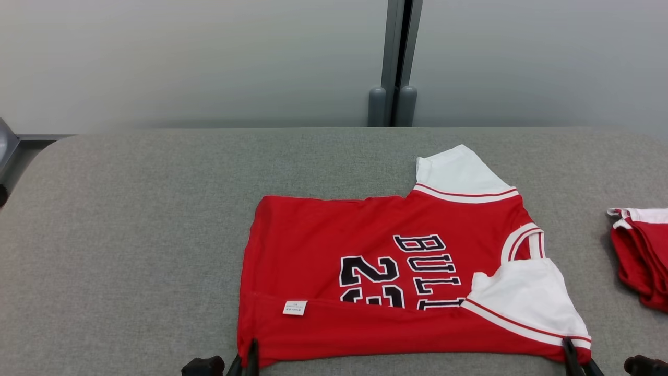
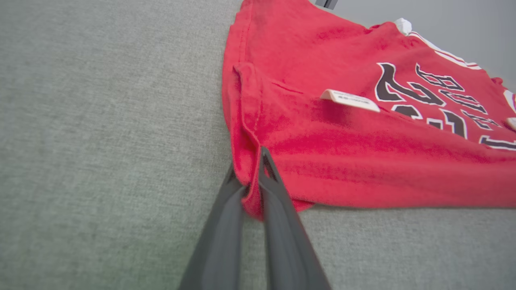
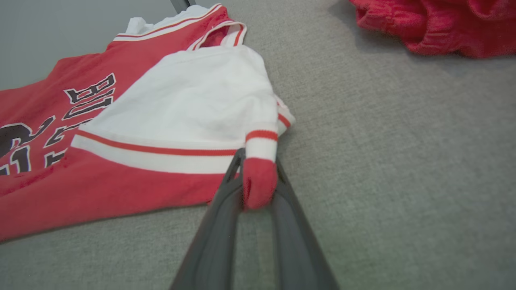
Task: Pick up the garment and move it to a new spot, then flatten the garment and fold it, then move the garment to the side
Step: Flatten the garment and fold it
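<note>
Grey fabric covers the desk (image 1: 130, 235), backed by a pale wall (image 1: 209, 62). On it the garment (image 1: 376, 245), a red jersey, lies flat right of centre, close to the front edge, with its near long side turned over onto the lettering.

Left jaws are clamped on the near hem corner. Right jaws are clamped on the near shoulder corner, below the white sleeve (image 1: 527, 297).

Hazards, as judged:
- The right grip takes only a small tip of cloth, which may slip out under tension.
- Unequal lift or travel of the two arms would skew the fold line.
- A sideways carry could drag into the second red garment (image 1: 639, 256) at the desk's right end.
</note>
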